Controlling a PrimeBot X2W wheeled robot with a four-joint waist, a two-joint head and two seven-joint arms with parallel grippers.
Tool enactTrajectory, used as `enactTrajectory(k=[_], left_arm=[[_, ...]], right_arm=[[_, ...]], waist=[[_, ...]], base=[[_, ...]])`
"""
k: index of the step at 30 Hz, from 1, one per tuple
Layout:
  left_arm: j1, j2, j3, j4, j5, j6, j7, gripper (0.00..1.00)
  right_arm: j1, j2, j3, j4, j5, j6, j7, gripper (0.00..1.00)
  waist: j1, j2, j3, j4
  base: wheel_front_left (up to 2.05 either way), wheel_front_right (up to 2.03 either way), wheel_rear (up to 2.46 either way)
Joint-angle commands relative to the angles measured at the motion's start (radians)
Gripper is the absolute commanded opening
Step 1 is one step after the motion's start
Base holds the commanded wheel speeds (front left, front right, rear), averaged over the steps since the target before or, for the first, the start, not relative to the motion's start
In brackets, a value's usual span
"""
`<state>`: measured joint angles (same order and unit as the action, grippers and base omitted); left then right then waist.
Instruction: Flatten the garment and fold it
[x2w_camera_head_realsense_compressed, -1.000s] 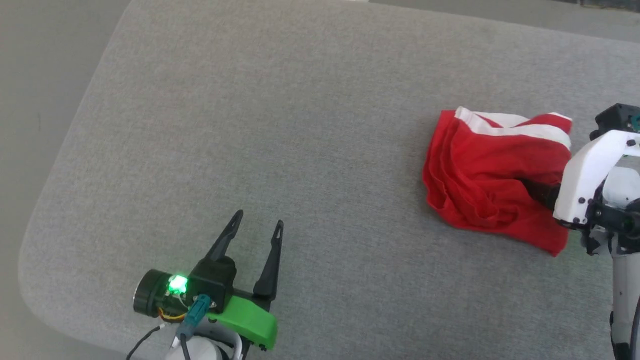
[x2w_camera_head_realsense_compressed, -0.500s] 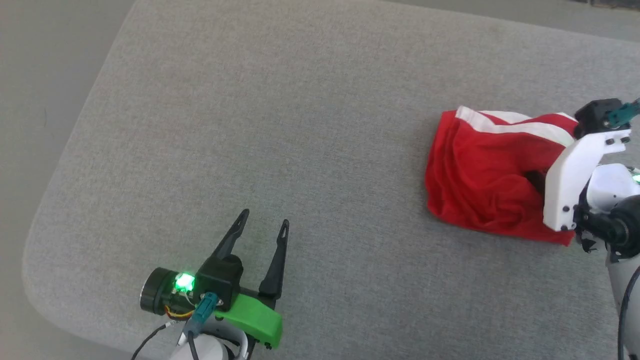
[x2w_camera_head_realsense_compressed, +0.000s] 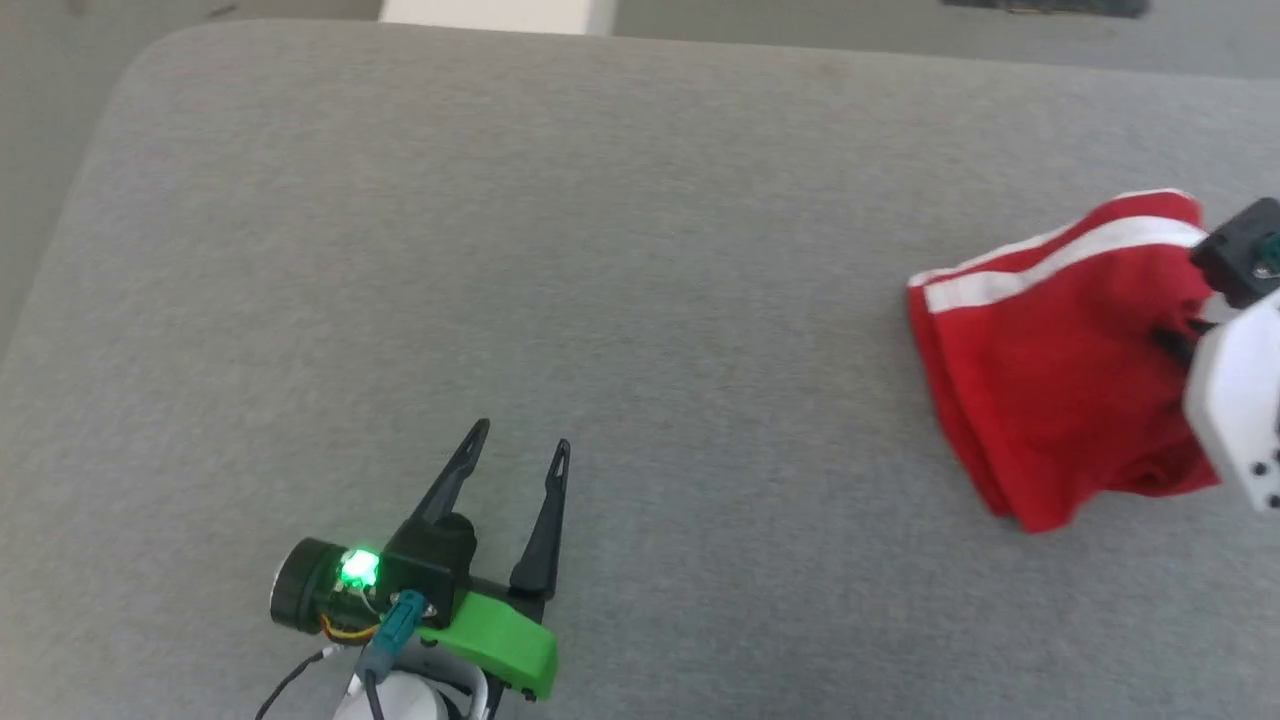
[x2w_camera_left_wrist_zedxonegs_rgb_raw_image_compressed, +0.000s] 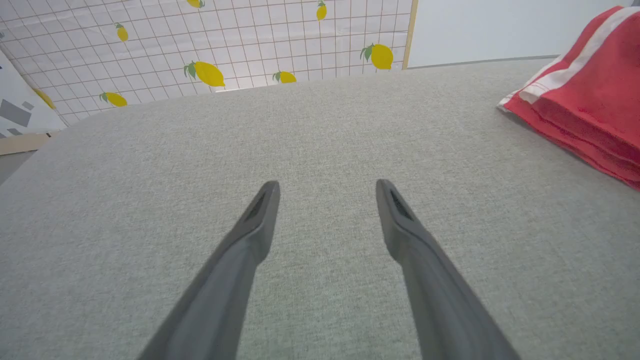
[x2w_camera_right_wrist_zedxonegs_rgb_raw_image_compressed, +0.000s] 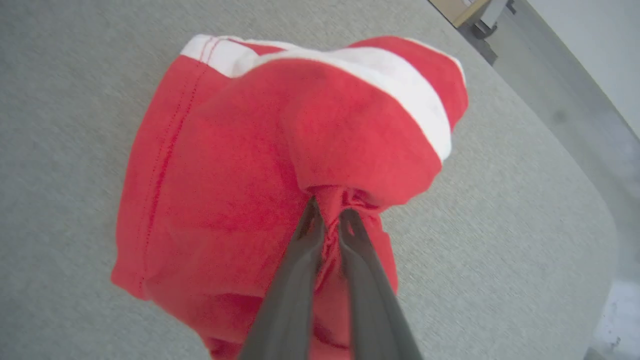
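Note:
The garment (x2w_camera_head_realsense_compressed: 1050, 370) is a bunched heap of bright red shorts with a white stripe, at the right of the grey cushion in the head view. My right gripper (x2w_camera_right_wrist_zedxonegs_rgb_raw_image_compressed: 330, 207) is shut on a pinch of red fabric near the heap's top, and the cloth hangs lifted from that pinch. In the head view the right arm's white bracket (x2w_camera_head_realsense_compressed: 1235, 420) covers the garment's right side. My left gripper (x2w_camera_head_realsense_compressed: 520, 440) stands open low over the cushion at the lower left, nothing between its fingers (x2w_camera_left_wrist_zedxonegs_rgb_raw_image_compressed: 260, 220). The garment (x2w_camera_left_wrist_zedxonegs_rgb_raw_image_compressed: 585, 100) lies far to its right.
The grey cushion (x2w_camera_head_realsense_compressed: 600, 250) has a rounded corner at the upper left, with floor beyond its left edge. In the left wrist view, a lemon-patterned grid panel (x2w_camera_left_wrist_zedxonegs_rgb_raw_image_compressed: 225, 50) stands behind the cushion's far edge.
The head camera has shifted, so the whole picture moved. My right gripper has raised the pinched fabric and the heap now stands taller and narrower. The left gripper stays open but has moved a little over the cushion.

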<state>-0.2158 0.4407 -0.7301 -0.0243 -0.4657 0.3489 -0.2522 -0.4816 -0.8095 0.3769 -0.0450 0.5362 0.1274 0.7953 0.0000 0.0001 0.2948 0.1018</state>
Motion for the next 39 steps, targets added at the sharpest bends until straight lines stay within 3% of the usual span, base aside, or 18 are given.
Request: enactTrajectory(k=[1,6,10,22,31,35,36,37,39], left_arm=[[-0.003,0.008,0.001,-0.009,0.009,0.003,-0.006,1.0],[-0.023,0.019,0.002,-0.033,0.026,0.0,-0.007,1.0],[-0.042,0.024,-0.003,-0.051,0.04,-0.002,-0.003,1.0],[-0.08,0.052,-0.01,-0.109,0.073,0.001,0.017,1.0],[-0.079,0.074,-0.005,-0.134,0.077,0.008,0.02,1.0],[-0.086,0.073,-0.008,-0.133,0.076,0.006,0.023,1.0],[-0.087,0.072,-0.008,-0.131,0.076,0.006,0.023,1.0],[-0.087,0.071,-0.008,-0.128,0.074,0.006,0.023,1.0],[-0.085,0.069,-0.009,-0.12,0.07,0.005,0.022,1.0]], right_arm=[[-0.012,-0.041,0.015,-0.012,0.014,0.003,-0.013,0.0],[0.003,-0.171,0.028,0.006,0.017,0.003,-0.076,0.0],[0.022,-0.217,-0.012,0.097,-0.012,0.003,-0.169,0.0],[0.093,-0.22,-0.225,0.475,-0.152,0.003,-0.451,0.0],[0.105,-0.168,-0.444,0.613,-0.333,0.003,-0.573,0.0],[0.1,-0.137,-0.489,0.629,-0.381,0.003,-0.578,0.0],[0.099,-0.131,-0.497,0.629,-0.392,0.003,-0.583,0.47],[0.098,-0.122,-0.507,0.632,-0.403,0.003,-0.586,1.0],[0.099,-0.108,-0.512,0.629,-0.421,0.003,-0.589,1.0]], waist=[[0.0,-0.0001,0.031,-0.084],[0.0,-0.0001,0.091,-0.151],[0.0,-0.0001,0.139,-0.177],[0.0,-0.0001,0.261,-0.154],[0.0,-0.0001,0.299,-0.135],[0.0,-0.0001,0.293,-0.13],[0.0,-0.0001,0.289,-0.13],[0.0,-0.0001,0.282,-0.13],[0.0,-0.0001,0.262,-0.13]], base=[[0.0,0.0,0.0],[0.0,0.0,0.0],[0.0,0.0,0.0],[0.0,0.0,0.0],[0.0,0.0,0.0],[0.0,0.0,0.0],[0.0,0.0,0.0],[0.0,0.0,0.0],[0.0,0.0,0.0]])
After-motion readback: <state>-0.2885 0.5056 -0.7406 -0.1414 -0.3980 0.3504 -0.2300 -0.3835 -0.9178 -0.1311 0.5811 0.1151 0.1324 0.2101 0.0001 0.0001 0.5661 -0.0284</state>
